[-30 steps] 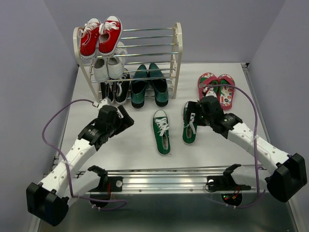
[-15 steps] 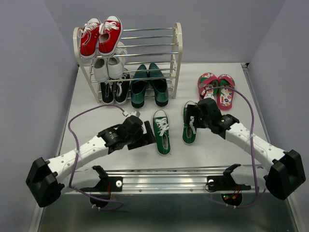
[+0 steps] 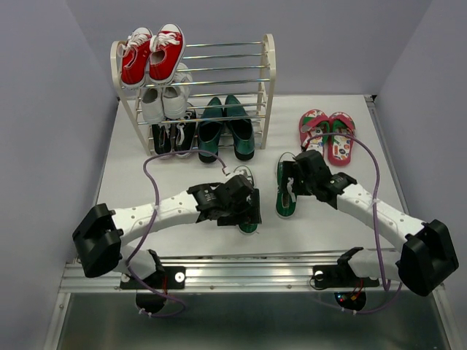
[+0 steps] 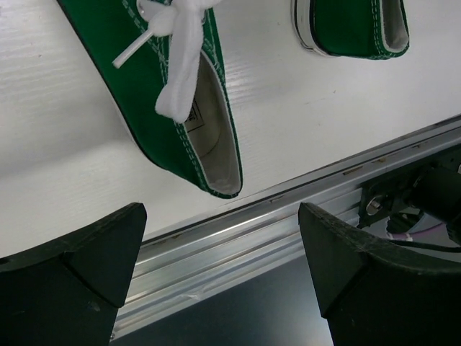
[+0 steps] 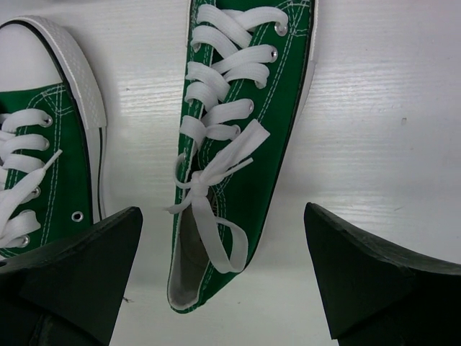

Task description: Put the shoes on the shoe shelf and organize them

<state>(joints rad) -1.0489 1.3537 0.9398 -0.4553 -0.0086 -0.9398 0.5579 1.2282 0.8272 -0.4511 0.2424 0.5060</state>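
Two green canvas sneakers lie on the table in front of the shoe shelf. My left gripper is open and hovers over the left green sneaker. In the left wrist view that sneaker lies beyond the open gripper. My right gripper is open above the right green sneaker. In the right wrist view that sneaker lies between the spread fingers of the gripper. The teal loafers sit at the shelf's bottom tier. The pink-red flip-flops lie on the table to the right.
Red sneakers sit on the top tier, white sneakers on the middle tier and black sneakers on the bottom left. The metal rail runs along the table's near edge, close to the left sneaker's heel.
My left arm has swung right, from beside the shelf across to the left green sneaker. My right gripper has stayed over the right sneaker. No shoe has moved.
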